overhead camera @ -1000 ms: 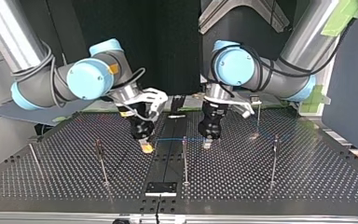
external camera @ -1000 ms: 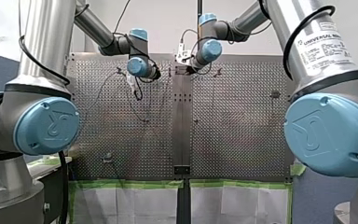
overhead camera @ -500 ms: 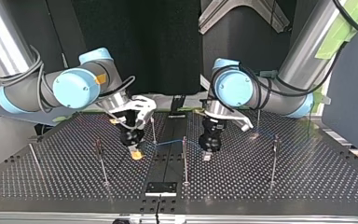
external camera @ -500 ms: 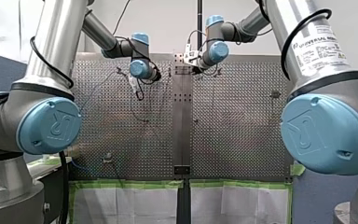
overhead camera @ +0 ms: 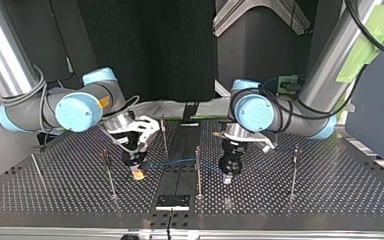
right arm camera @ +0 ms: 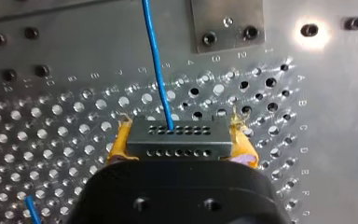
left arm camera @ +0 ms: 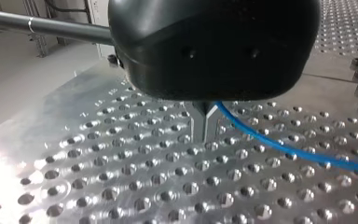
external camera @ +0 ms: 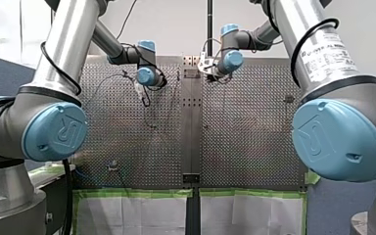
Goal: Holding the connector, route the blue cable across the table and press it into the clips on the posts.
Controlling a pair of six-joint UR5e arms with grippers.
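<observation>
Motion toward the top view's near edge carries our right gripper [overhead camera: 138,172], clamped on the connector [right arm camera: 176,140], and left gripper [overhead camera: 228,176], pinching the cable [left arm camera: 279,147], either side of the middle post [overhead camera: 198,170], so we judge clipping close.

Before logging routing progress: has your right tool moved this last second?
Yes: my right tool went left in the top view, away from the centre post.

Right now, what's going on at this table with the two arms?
My right gripper holds the connector between its yellow pads, with the blue cable running out of it. The cable stretches low over the perforated table past the middle post to my left gripper, whose metal fingers look shut on it. Whether it is pressed in there yet cannot be told.
</observation>
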